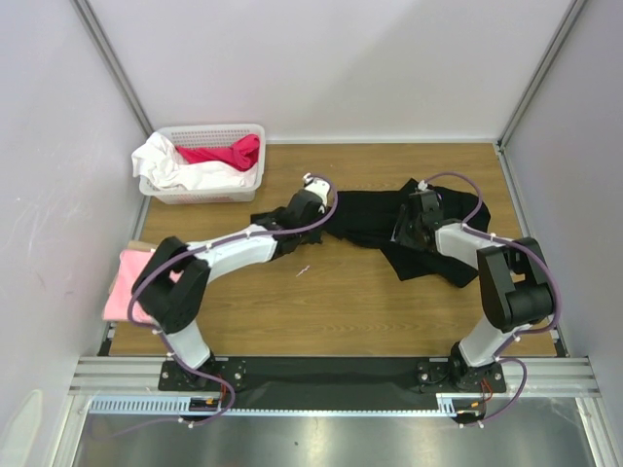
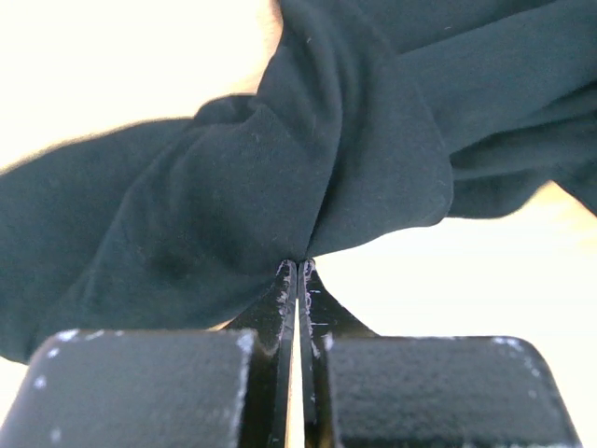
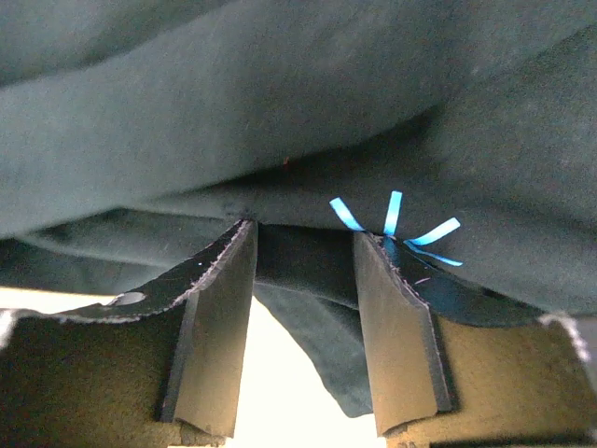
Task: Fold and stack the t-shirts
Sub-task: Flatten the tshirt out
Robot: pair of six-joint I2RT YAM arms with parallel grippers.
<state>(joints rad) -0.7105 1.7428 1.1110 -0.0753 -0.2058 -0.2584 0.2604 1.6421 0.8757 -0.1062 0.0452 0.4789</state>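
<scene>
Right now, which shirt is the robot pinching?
The black t-shirt in the middle of the table: the left gripper is shut on a fold of it. The pink t-shirt lies untouched at the table's left edge.

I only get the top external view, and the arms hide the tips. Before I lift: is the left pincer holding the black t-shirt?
Observer: Yes. In the left wrist view the left pincer is shut, with a fold of the black t-shirt pinched at its tips.
Operator: And the right one?
Observer: The right pincer has its jaws apart with black cloth between the tips. I cannot tell whether it is clamped.
Operator: Which part of the shirt is that?
Observer: The chest. The pale-blue starburst mark sits just above that pincer.
</scene>
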